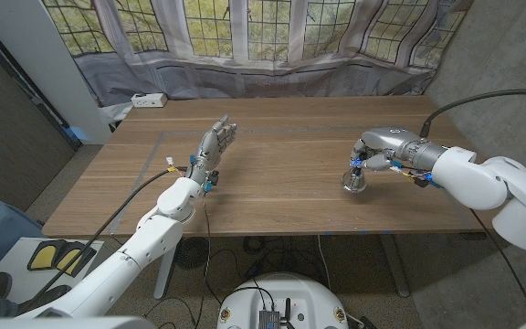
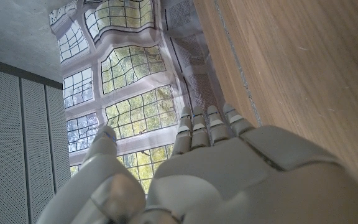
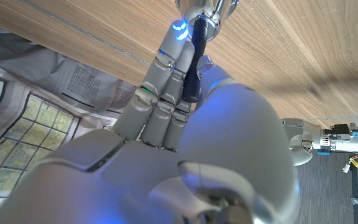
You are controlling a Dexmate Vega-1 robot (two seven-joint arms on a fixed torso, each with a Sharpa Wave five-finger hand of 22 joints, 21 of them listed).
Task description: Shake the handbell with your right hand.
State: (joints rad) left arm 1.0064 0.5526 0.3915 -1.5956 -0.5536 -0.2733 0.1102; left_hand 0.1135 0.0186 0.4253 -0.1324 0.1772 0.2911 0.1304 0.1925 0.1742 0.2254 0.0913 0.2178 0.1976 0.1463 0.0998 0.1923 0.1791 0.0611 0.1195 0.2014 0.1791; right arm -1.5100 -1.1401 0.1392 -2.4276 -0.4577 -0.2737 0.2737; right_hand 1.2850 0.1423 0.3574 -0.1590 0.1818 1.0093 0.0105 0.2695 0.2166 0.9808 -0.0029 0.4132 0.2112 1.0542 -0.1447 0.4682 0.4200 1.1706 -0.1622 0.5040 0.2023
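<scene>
Starting at the left: the left robot hand (image 1: 215, 146) is up off the wooden surface (image 1: 281, 196), roughly 9 o'clock of the middle, fingers straight and a bit apart, holding nothing. In the left wrist view you just see its palm side with the window behind, so it's clearly parked and well apart from the action.

Moving right, the handbell (image 1: 355, 178) is at about 3 o'clock, its flared silver mouth down toward the wood (can't quite tell if it's touching). Its black handle (image 3: 192, 62) runs straight up out of the bell body, so the long axis is near vertical in the head view.

The right robot hand (image 1: 379, 151) comes in from the 3 o'clock edge and sits directly over the bell, fingers curled and pinching that handle; the right wrist view shows the handle tucked between the fingers and the thumb side. So the bell hangs right below the grip, and I'd guess a shake means swinging across that upright axis.
</scene>
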